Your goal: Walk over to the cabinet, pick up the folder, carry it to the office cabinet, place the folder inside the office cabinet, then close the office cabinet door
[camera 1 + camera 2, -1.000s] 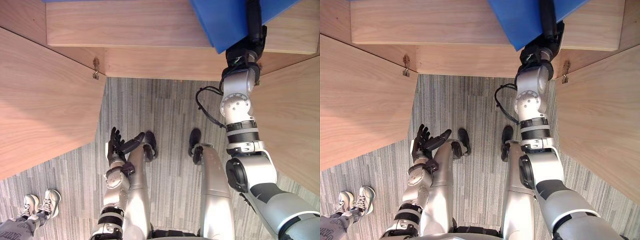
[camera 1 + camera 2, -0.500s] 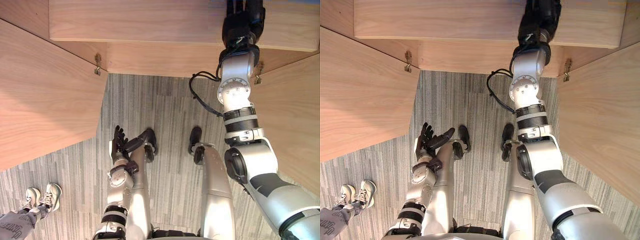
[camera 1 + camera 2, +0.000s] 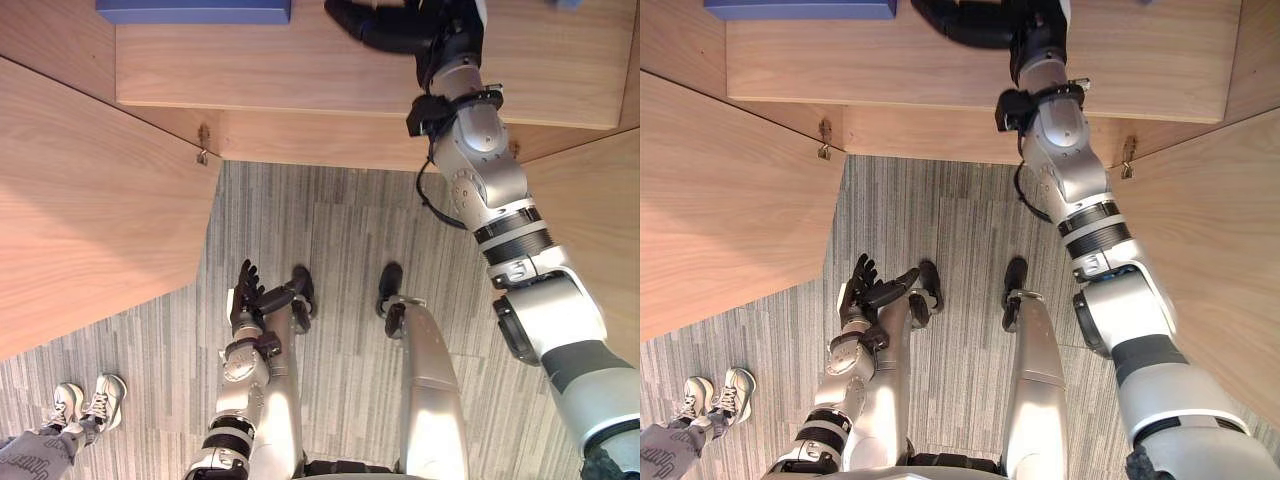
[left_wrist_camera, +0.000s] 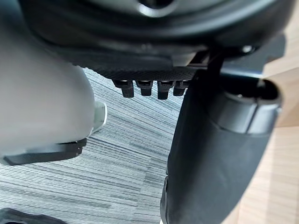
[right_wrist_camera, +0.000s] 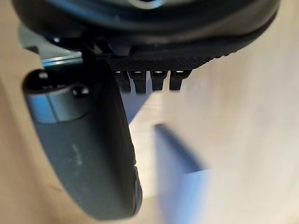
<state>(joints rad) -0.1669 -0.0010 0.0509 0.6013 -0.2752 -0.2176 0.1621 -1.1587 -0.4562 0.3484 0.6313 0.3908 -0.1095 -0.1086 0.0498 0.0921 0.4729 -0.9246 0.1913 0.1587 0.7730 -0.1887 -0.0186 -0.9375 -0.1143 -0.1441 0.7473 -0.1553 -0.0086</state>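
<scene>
Folder, flat and plain blue, lies on the office cabinet's shelf toward its back left corner, well behind the front edge. The right hand reaches over the shelf with straight fingers, near the folder's right end but apart from it. Both doors stand open, with carpeted floor between them. The left hand hangs low, fingers relaxed.

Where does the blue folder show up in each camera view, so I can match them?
Left eye view: blue folder on the cabinet shelf, top edge, left of centre.
Right eye view: same shelf, top edge, further left.
Right wrist view: blurred blue shape past the fingers, likely it.
Shared landmark: the open right hand beside it, not touching.
</scene>
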